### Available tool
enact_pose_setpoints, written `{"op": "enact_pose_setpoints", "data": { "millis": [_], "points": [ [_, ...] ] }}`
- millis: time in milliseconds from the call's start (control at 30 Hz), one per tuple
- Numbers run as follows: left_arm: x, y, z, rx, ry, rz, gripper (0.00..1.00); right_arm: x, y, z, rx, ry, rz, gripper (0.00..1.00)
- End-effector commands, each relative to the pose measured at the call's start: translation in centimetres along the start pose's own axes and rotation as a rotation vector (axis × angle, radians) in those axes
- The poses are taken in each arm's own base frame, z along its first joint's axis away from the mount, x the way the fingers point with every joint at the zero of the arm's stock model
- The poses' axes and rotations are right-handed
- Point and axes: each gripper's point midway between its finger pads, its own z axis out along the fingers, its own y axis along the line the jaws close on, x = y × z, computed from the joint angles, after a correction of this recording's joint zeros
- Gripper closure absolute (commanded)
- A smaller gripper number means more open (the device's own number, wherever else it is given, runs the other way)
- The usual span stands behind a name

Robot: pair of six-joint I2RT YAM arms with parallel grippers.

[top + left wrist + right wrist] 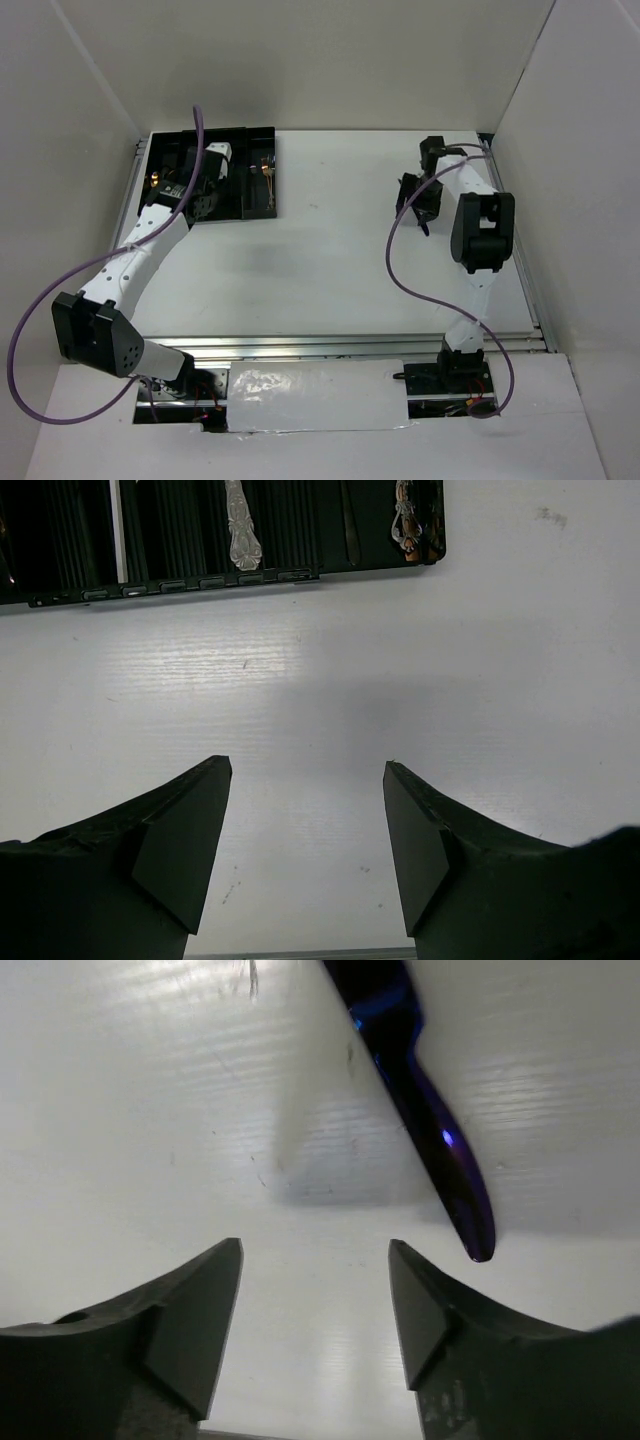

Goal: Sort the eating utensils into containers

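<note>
The black cutlery tray (262,137) lies at the far left of the table. In the left wrist view its near edge (200,583) shows, with a silver utensil handle (243,532), a dark one (348,525) and a copper-gold one (408,520) in separate slots. My left gripper (203,207) is open and empty, its fingertips (215,780) over bare table just short of the tray. My right gripper (413,200) is open and empty at the far right. A glossy black utensil with a purple sheen (430,1120) lies on the table just ahead and right of its right fingertip (405,1265).
A thin pale stick (118,530) lies in a left slot of the tray. White walls enclose the table on the left, back and right. A metal rail (350,345) runs along the near edge. Purple cables (395,265) hang from both arms.
</note>
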Motion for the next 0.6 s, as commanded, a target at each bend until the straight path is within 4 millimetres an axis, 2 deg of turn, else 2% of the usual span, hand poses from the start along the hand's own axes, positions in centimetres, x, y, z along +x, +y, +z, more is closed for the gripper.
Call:
{"op": "enact_pose_setpoints", "data": {
  "millis": [0, 67, 200, 300, 367, 567],
  "points": [
    [-1.2, -0.6, -0.9, 0.040, -0.059, -0.014, 0.25, -4.4, -1.1, -4.0, -0.081, -0.166, 0.096, 0.25],
    [-1.0, -0.7, -0.9, 0.046, -0.061, -0.019, 0.24, -4.9, -2.3, -4.0, -0.057, -0.179, 0.134, 0.22],
    [-0.4, -0.5, -0.3, 0.033, -0.036, -0.021, 0.25, -4.4, -3.2, -2.0, -0.047, -0.117, 0.168, 0.20],
    [-0.4, -0.5, -0.4, 0.028, -0.033, -0.021, 0.25, -3.6, -3.1, -0.8, -0.060, -0.056, 0.199, 0.20],
    [-0.5, -0.5, -0.5, 0.030, -0.038, -0.023, 0.25, -3.3, -2.4, -0.5, -0.093, -0.023, 0.203, 0.20],
    [-0.6, -0.1, -0.8, 0.012, -0.049, -0.023, 0.25, -2.3, -2.3, 0.4, -0.103, 0.020, 0.214, 0.23]
  ]
}}
